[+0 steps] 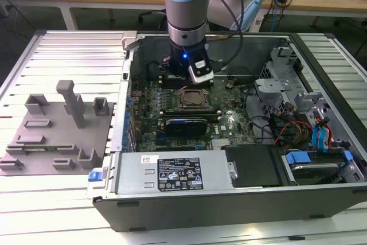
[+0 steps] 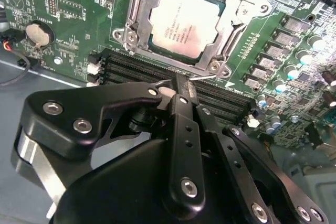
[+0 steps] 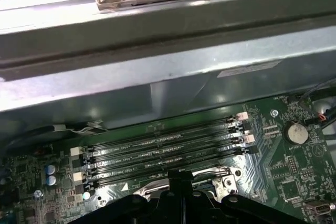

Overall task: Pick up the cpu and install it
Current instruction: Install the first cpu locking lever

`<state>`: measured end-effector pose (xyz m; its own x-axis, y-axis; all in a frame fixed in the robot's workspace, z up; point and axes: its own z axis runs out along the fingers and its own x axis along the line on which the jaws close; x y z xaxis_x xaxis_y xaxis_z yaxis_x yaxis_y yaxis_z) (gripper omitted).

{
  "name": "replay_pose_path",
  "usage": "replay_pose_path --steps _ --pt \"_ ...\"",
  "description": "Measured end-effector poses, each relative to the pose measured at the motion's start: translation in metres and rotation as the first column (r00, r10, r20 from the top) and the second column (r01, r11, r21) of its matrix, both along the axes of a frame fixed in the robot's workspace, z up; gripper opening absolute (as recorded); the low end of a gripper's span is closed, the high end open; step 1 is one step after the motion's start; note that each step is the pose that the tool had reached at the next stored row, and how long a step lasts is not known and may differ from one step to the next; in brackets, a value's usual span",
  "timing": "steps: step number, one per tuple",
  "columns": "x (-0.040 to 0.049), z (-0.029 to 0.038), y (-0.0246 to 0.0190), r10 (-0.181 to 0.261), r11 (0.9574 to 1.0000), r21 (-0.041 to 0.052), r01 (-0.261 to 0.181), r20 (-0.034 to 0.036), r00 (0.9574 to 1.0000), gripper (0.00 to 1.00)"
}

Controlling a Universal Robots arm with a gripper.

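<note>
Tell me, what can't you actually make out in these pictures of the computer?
- Second wrist view: the tool hides much of the motherboard; the picture's edge cuts off the socket frame around the cpu.
- First wrist view: tool and edge hide most of that frame.
- Exterior view: the cpu is too small to tell from the socket frame.

The cpu (image 2: pixel 185 22) has a silvery matt metal top, ringed by a shiny bare-metal socket frame (image 2: pixel 140 11). The circuit board (image 2: pixel 68 3) is glossy green. The gripper (image 2: pixel 181 85) looks matt black, perhaps metal. The case (image 1: pixel 189 210) is dull grey sheet metal.
</note>
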<state>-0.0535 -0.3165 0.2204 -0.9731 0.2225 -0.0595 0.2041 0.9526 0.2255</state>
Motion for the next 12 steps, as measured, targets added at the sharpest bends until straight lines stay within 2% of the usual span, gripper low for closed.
replay_pose_path --steps 4,6,9,12 --pt "0.0019 -0.0021 0.0006 -0.023 0.9997 0.0 0.023 0.0 0.9997 0.11" --pt "0.0026 -0.0025 0.0027 -0.033 0.9995 -0.0002 0.033 -0.0001 0.9995 0.11" --pt "0.0051 -0.003 0.0035 -0.048 0.9988 0.0 0.048 0.0 0.9988 0.11" --pt "0.0057 -0.0038 0.0037 -0.088 0.9961 0.0 0.088 0.0 0.9961 0.11"
